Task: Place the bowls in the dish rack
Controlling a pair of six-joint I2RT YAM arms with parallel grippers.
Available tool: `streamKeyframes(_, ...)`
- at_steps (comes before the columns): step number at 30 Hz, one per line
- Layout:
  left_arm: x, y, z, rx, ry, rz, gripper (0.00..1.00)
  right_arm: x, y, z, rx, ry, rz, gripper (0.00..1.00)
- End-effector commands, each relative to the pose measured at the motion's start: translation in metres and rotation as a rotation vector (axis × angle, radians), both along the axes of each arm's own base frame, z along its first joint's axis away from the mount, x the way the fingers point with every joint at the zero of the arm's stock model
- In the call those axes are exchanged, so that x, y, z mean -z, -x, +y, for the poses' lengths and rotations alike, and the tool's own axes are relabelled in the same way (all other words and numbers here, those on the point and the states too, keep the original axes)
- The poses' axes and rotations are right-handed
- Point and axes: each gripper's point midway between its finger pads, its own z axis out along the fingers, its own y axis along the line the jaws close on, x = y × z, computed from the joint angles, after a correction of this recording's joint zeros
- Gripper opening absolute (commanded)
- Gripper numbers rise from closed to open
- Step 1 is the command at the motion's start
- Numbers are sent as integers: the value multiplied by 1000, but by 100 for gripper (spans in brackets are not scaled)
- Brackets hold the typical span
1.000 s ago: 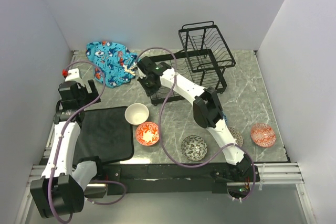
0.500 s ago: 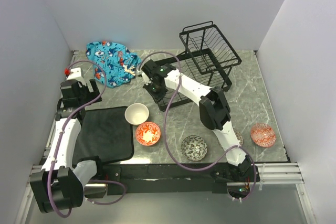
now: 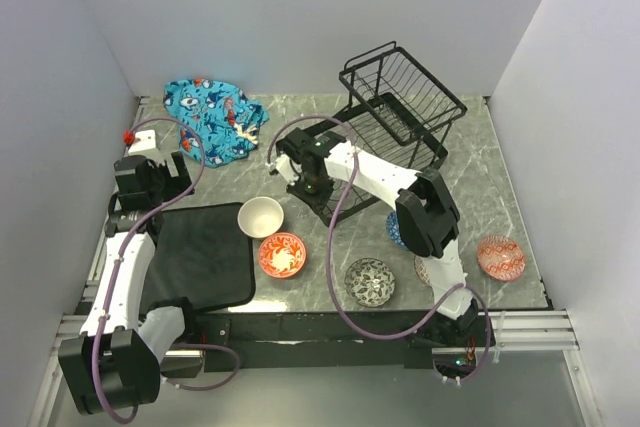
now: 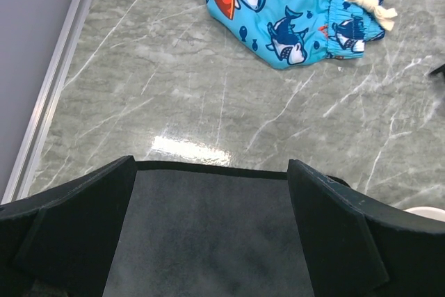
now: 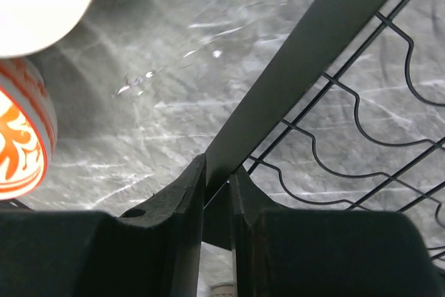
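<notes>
The black wire dish rack (image 3: 400,97) stands tilted at the back of the table. My right gripper (image 3: 311,190) is shut on the flat bar of its base frame (image 5: 299,67), the bar pinched between the fingers (image 5: 217,182). A cream-white bowl (image 3: 261,216), a red-orange bowl (image 3: 282,254) and a black-and-white bowl (image 3: 369,281) sit in front of the rack. A salmon bowl (image 3: 500,256) lies at the right. A blue bowl (image 3: 397,230) and a brown dotted bowl (image 3: 425,269) peek out beside the right arm. My left gripper (image 3: 150,182) is open over the black mat (image 4: 208,241), holding nothing.
A blue shark-print cloth (image 3: 212,117) lies at the back left. The black mat (image 3: 200,252) covers the near left of the marble table. White walls close in the left, back and right sides.
The right gripper has pulled the rack's near corner rightward and toward the front, turning the rack. The blue bowl has come into view beside the arm. The left arm has barely moved.
</notes>
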Motion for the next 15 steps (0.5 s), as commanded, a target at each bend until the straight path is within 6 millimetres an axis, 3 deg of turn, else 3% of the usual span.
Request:
streamKeyframes(1, -15, -3, -7, 22, 28, -70, 97, -48, 16, 26, -320, -122, -119, 1)
streamKeyframes(11, -15, -4, -10, 39, 27, -76, 97, -39, 34, 31, -510, -147, -159, 1)
streamKeyframes(15, -13, -3, -12, 41, 32, -72, 97, -31, 29, 17, -567, -112, -205, 1)
